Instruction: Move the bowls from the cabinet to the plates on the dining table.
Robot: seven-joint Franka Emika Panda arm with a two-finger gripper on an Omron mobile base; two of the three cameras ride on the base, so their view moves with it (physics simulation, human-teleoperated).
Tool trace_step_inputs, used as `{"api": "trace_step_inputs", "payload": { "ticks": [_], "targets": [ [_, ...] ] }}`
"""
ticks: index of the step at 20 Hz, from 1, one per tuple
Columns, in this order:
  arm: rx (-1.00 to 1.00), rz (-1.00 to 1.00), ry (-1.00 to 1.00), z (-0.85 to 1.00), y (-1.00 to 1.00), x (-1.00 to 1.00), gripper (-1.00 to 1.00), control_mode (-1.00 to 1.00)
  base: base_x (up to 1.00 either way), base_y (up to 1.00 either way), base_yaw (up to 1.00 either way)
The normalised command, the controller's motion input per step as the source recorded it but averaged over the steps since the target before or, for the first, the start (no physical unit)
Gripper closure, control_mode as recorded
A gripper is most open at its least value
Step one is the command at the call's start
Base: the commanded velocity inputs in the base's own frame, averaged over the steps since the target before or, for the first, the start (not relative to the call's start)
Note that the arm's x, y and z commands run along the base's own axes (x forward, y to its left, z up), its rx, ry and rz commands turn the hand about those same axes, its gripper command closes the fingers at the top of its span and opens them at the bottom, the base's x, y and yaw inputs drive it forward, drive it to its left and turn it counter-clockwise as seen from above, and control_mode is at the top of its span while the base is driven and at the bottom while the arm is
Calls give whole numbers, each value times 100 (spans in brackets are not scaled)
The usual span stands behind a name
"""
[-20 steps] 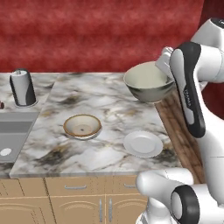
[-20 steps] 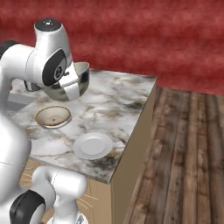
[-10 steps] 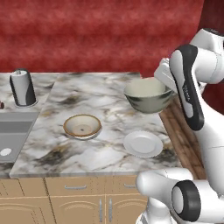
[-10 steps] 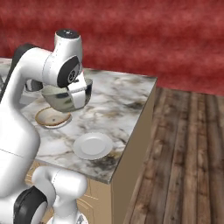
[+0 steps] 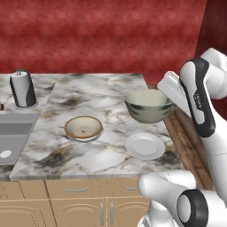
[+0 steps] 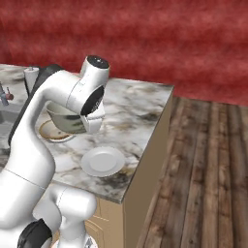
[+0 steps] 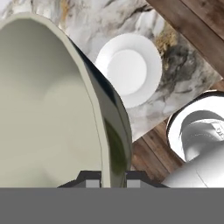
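Observation:
My gripper (image 7: 109, 178) is shut on the rim of the deep grey-green bowl (image 7: 48, 105), which hangs tilted above the dining table (image 5: 102, 95). In the left base view the grey-green bowl (image 5: 148, 105) hovers just beyond an empty pale plate (image 5: 144, 145), with the gripper (image 5: 170, 103) at its right rim. The same plate (image 7: 129, 70) lies past the bowl's edge in the hand view. The tan bowl (image 5: 83, 127) rests left of centre on the marble, a pale edge showing under it. From the right base view my arm covers most of the held bowl (image 6: 63, 118). The cabinet is out of view.
A dark-and-silver canister (image 5: 23, 88) stands at the table's far left, beside a grey sink (image 5: 13, 137). The table's right edge drops to a wooden floor (image 6: 208, 169). Tan drawer fronts (image 5: 80, 195) run under the top. A red wall (image 5: 102, 35) closes the back.
The arm has brought the grey-green bowl down and nearer, from high over the table's far right corner to a spot still well above the marble by the empty plate. The tan bowl and plate stayed put.

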Motion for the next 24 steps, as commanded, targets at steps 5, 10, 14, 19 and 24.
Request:
{"api": "trace_step_inputs", "payload": {
  "ticks": [5,10,14,19,24],
  "targets": [
    [0,6,5,-38,-15,18,100,-100,0,0,0],
    [-4,8,7,-22,-17,31,100,-100,0,0,0],
    [-2,8,4,-19,-24,27,100,-100,0,0,0],
    [0,10,1,-22,-24,10,100,-100,0,0,0],
    [0,11,3,-25,-19,9,100,-100,0,0,0]
  ]
}}
